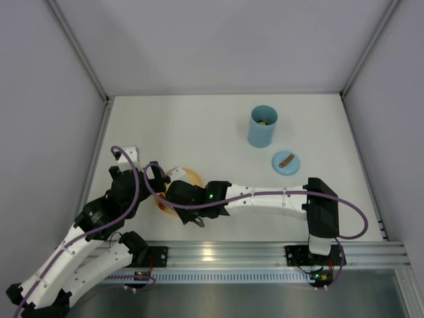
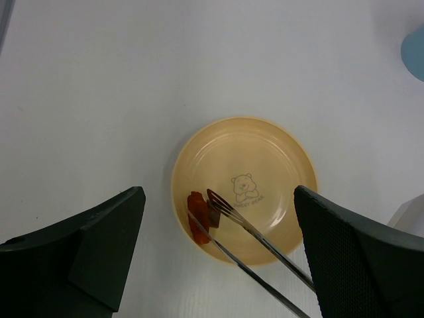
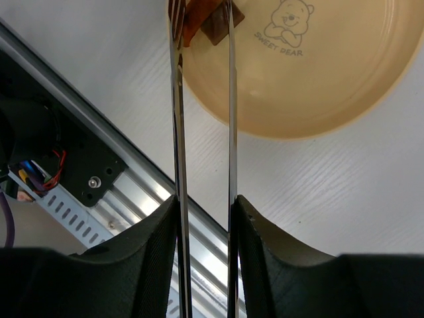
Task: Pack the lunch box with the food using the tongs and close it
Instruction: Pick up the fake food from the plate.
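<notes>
Here the right tool (image 3: 204,207) is pinching the tongs (image 3: 230,99). Their tips are straddling the brown food (image 3: 216,28) at the plate's (image 3: 331,99) rim.

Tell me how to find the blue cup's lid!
On the white table, find the tall blue lunch box toward the back, just right of centre. Its lid lies flat beside it, toward the near edge: a round blue disc with a brown handle.
</notes>
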